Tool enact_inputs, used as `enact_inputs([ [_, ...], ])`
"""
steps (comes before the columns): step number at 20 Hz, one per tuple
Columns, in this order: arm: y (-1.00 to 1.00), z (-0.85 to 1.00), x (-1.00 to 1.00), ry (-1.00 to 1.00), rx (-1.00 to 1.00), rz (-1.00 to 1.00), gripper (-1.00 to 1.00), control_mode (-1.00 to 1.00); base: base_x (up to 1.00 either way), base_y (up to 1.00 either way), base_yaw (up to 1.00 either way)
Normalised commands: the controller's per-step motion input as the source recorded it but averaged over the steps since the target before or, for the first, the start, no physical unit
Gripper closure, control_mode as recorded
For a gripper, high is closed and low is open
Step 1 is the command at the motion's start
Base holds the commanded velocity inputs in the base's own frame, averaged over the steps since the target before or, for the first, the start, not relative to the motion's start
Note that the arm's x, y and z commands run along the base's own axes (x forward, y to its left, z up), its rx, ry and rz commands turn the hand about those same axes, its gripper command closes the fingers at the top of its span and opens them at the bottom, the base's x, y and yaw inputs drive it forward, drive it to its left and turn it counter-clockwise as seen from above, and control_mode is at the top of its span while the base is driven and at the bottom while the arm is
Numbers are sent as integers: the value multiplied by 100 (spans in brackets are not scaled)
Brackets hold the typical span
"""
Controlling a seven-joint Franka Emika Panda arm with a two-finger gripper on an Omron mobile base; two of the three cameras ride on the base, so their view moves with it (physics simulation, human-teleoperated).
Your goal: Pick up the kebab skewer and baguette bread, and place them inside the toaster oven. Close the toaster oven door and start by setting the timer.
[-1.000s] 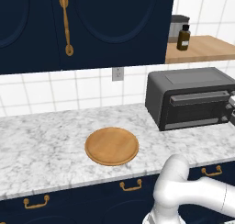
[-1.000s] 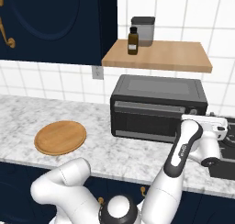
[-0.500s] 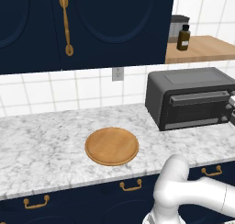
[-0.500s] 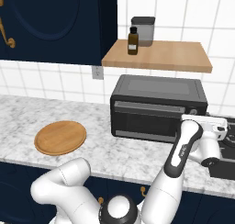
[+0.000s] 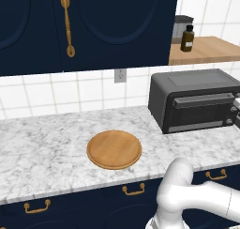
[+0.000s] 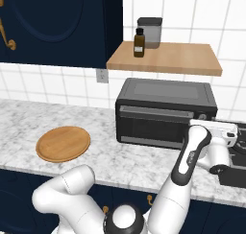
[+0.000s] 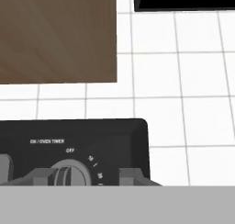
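At the oven's (image 6: 166, 113) right end, the gripper (image 7: 85, 179) straddles the timer knob (image 7: 69, 173), its fingers (image 7: 131, 176) flanking the knob; whether they pinch it cannot be told. The door (image 6: 153, 125) is shut. A good turn probably needs a centred, firm pinch, then clockwise rotation from OFF.

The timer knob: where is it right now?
In the hand view the timer knob sits bottom-left on the toaster oven front, between the gripper tips.
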Motion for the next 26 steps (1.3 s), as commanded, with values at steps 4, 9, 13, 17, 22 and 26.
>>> enact_inputs([
  [4,11,-4,9,-4,0,-5,100,-100,0,0,0],
  [9,23,0,0,-6,-2,-5,100,-100,0,0,0],
  [13,28,0,10,-5,-4,-4,100,-100,0,0,0],
  [17,19,0,27,-3,-1,-1,100,-100,0,0,0],
  [22,15,0,21,-1,0,0,100,-100,0,0,0],
  [26,15,0,3,0,1,-1,100,-100,0,0,0],
])
